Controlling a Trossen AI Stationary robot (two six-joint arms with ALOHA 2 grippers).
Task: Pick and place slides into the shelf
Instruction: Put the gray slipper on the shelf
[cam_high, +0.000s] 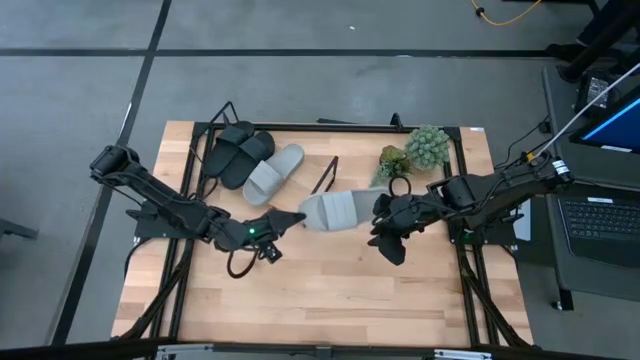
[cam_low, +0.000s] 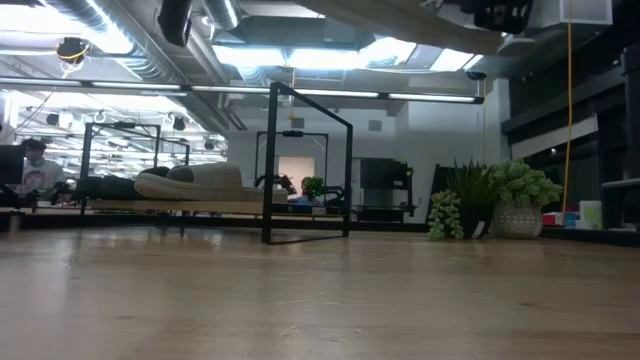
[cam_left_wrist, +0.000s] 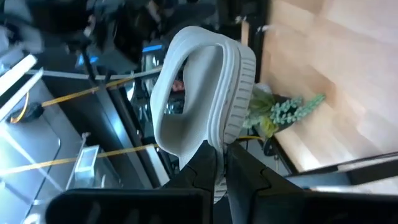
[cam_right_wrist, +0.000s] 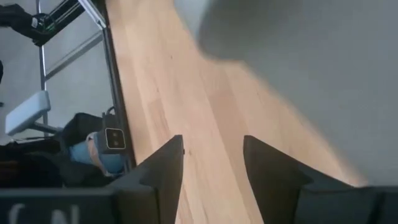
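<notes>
Shelf (cam_high: 222, 132) far left already carries two black slides (cam_high: 238, 152) and one grey slide (cam_high: 272, 173). Left end effector (cam_high: 292, 217) is clamped on the last grey slide's (cam_high: 340, 210) edge, mid-surface, lifted. Carry it level, set it beside the grey one. Right end effector (cam_high: 385, 235) hangs open, empty, just beside; keep it clear.

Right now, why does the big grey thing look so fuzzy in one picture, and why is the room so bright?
In the right wrist view, a grey blur sits too near the lens to focus; it is the grey slide held by the left gripper. In the low view, ceiling lights glare white while the shelf stays dim. In the left wrist view, the grey slide is fairly sharp; the room behind is soft.
</notes>
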